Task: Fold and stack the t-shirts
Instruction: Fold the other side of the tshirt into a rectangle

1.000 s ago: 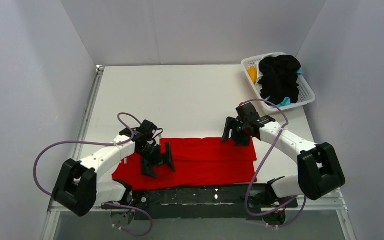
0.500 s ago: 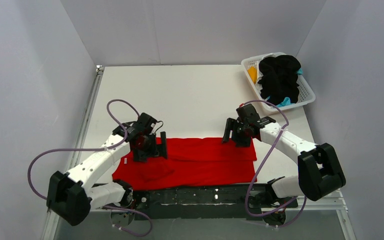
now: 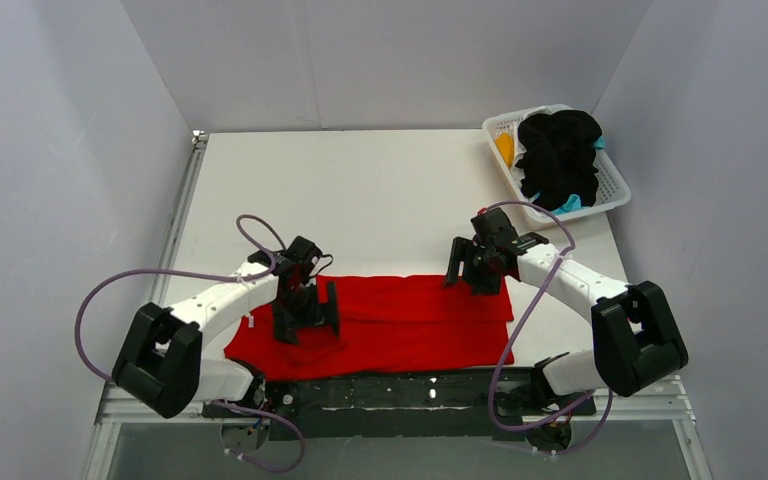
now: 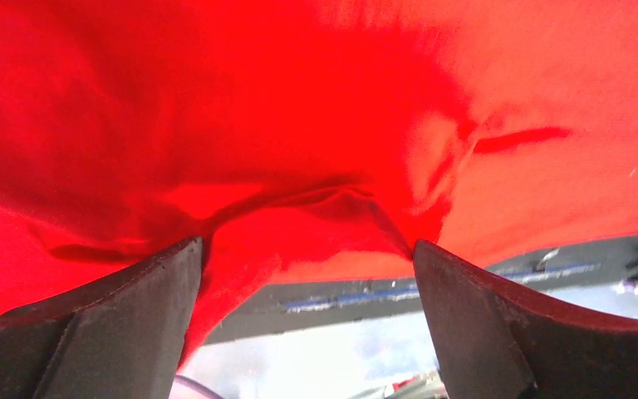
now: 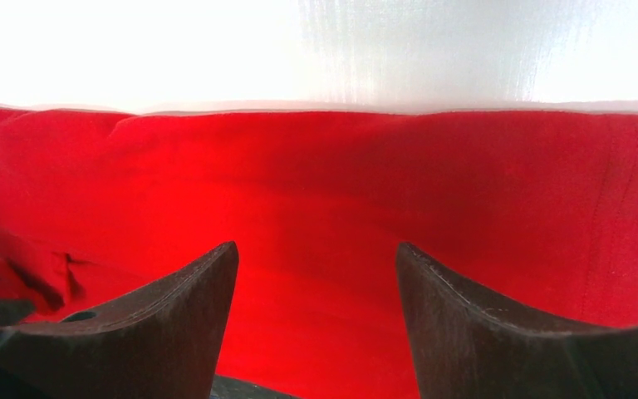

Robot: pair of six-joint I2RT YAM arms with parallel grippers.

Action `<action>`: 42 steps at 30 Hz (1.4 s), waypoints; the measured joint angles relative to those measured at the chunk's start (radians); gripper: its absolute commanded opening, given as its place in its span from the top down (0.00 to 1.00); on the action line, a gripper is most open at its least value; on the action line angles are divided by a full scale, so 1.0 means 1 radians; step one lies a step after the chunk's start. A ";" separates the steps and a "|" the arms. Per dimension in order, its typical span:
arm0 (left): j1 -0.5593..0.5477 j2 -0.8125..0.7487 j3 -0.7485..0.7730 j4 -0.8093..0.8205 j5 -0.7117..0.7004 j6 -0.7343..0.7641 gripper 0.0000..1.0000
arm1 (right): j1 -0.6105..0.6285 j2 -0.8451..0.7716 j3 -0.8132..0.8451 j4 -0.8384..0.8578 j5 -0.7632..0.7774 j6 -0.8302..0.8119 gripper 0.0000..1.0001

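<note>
A bright red t-shirt [image 3: 410, 320] lies spread flat near the table's front edge, with its far part folded over. My left gripper [image 3: 305, 318] hovers low over the shirt's left part. Its jaws are open, and a wrinkled ridge of red cloth [image 4: 299, 108] lies between the fingertips [image 4: 174, 274]. My right gripper [image 3: 467, 275] stands open over the shirt's far right corner, with flat red cloth [image 5: 465, 183] under it and nothing gripped. Black [image 3: 558, 155], orange-yellow [image 3: 505, 148] and teal [image 3: 570, 203] t-shirts lie bunched in the basket.
A white lattice basket [image 3: 615, 185] sits at the back right of the white table [image 3: 380, 190]. A dark rail [image 3: 410, 388] runs along the near edge just below the red shirt. Grey walls close in the left, the back and the right.
My left gripper shifted slightly over the shirt's left part. A bump in the cloth there has flattened somewhat. The right arm has barely moved.
</note>
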 measured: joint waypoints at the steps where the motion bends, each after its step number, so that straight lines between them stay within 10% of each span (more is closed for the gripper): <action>1: -0.004 -0.031 -0.030 0.000 0.030 -0.004 0.02 | 0.000 0.005 0.000 0.000 0.000 0.000 0.23; 15: -0.061 -0.447 -0.141 -0.165 0.276 -0.075 0.02 | 0.000 0.011 0.000 0.001 0.000 -0.002 0.23; 22: -0.065 -0.466 -0.053 -0.255 0.110 -0.077 0.02 | 0.000 0.011 0.000 0.001 0.003 -0.005 0.23; 28: -0.064 -0.253 -0.003 -0.148 -0.022 -0.089 0.02 | 0.000 0.008 0.000 0.001 0.003 -0.009 0.23; 42: -0.071 0.211 0.101 0.086 0.144 -0.030 0.02 | 0.000 -0.026 -0.001 0.011 0.015 -0.010 0.23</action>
